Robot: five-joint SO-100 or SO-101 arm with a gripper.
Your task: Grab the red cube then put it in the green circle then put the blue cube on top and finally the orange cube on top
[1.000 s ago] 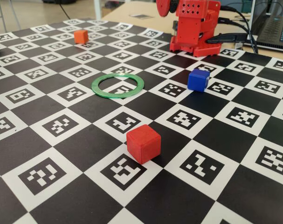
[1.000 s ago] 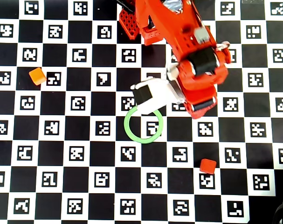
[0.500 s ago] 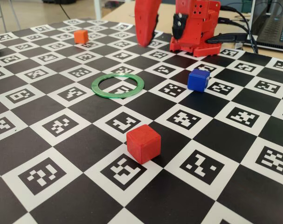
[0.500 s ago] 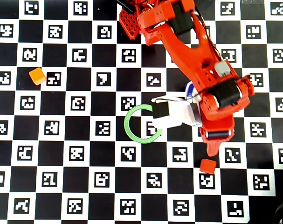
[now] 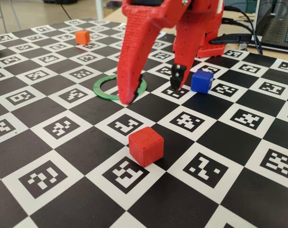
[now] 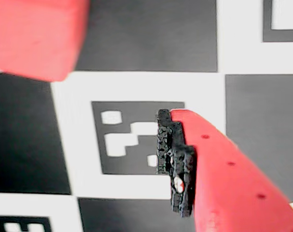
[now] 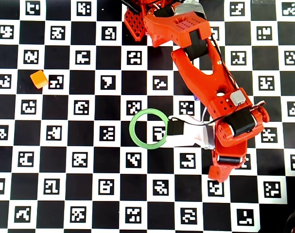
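Note:
The red cube (image 5: 146,146) rests on the checkered board near the front, and one of my fingers fills the upper left of the wrist view as a blur (image 6: 35,34). My gripper (image 5: 151,93) hangs open just behind it, nothing between its fingers (image 6: 177,159). In the overhead view the arm's tip (image 7: 220,171) hides the red cube. The green circle (image 5: 106,91) lies flat behind the left finger, empty (image 7: 132,130). To the right finger's right sits the blue cube (image 5: 201,81), almost hidden under the arm from overhead. The orange cube (image 5: 82,36) sits far back left (image 7: 39,78).
The arm's red base (image 5: 200,45) stands at the board's far edge (image 7: 137,22). A laptop (image 5: 281,31) and black cables lie behind it at the right. The marker board (image 5: 49,175) covers the table.
The arm has swung out from its base across the board and come down behind the red cube. From overhead it now covers that cube. No cube has moved.

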